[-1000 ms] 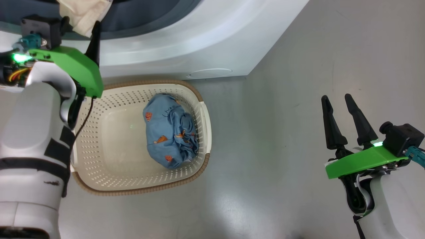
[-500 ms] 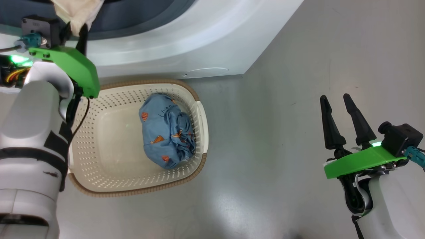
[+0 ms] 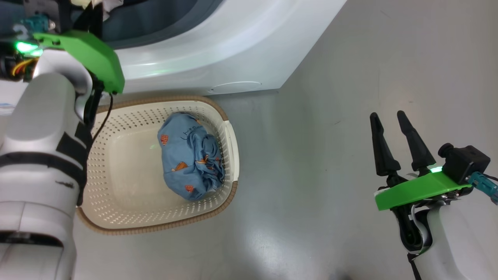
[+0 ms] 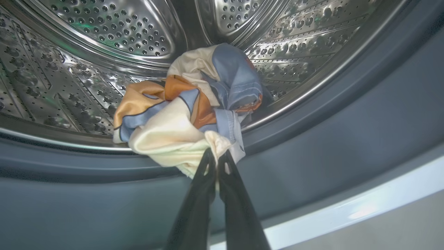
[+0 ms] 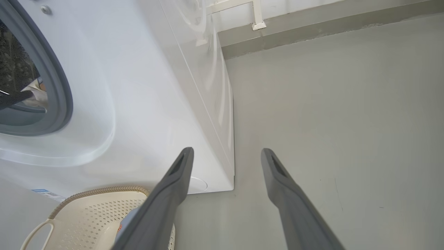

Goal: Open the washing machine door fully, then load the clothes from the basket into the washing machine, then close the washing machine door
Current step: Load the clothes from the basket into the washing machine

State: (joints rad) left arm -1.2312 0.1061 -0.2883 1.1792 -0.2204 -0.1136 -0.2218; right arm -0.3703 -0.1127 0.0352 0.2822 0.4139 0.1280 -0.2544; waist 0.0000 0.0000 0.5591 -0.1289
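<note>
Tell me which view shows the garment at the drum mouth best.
Left wrist view: the whole crumpled garment, pinched by the left pincer. Head view catches a scrap at top; right wrist view, a sliver.

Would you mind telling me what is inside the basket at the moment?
One bunched, orange-printed blue garment lies in the basket against its right wall. Anything beneath it is hidden, and the left forearm covers the basket's left edge.

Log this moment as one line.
phase: loading | left gripper: shut on cream garment at drum lip | right gripper: open, empty, above floor | basket: blue garment inside
</note>
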